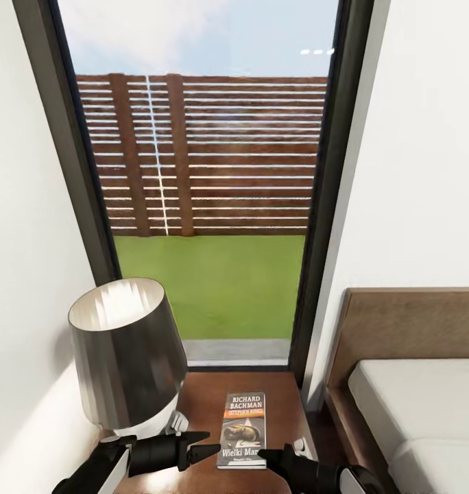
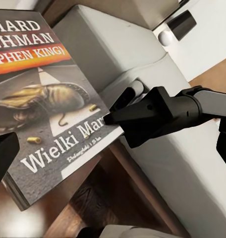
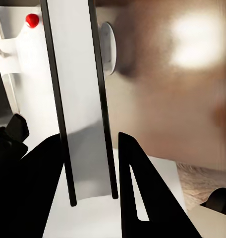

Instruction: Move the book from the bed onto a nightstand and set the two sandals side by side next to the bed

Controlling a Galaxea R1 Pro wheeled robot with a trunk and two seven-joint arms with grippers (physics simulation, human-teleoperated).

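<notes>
Left wrist view: the book (image 2: 43, 99) is held above the dark glossy nightstand top (image 2: 24, 218), cover up. Orange band reads "…EPHEN KING"; below it a boot picture and the white title "Wielki Mar…". A black gripper (image 2: 110, 118) reaches in from the bed side, its fingertip (image 2: 115, 116) at the book's edge. Beyond lies the pale grey mattress (image 2: 108, 44) and a strip of wood-plank floor (image 2: 219, 74).
</notes>
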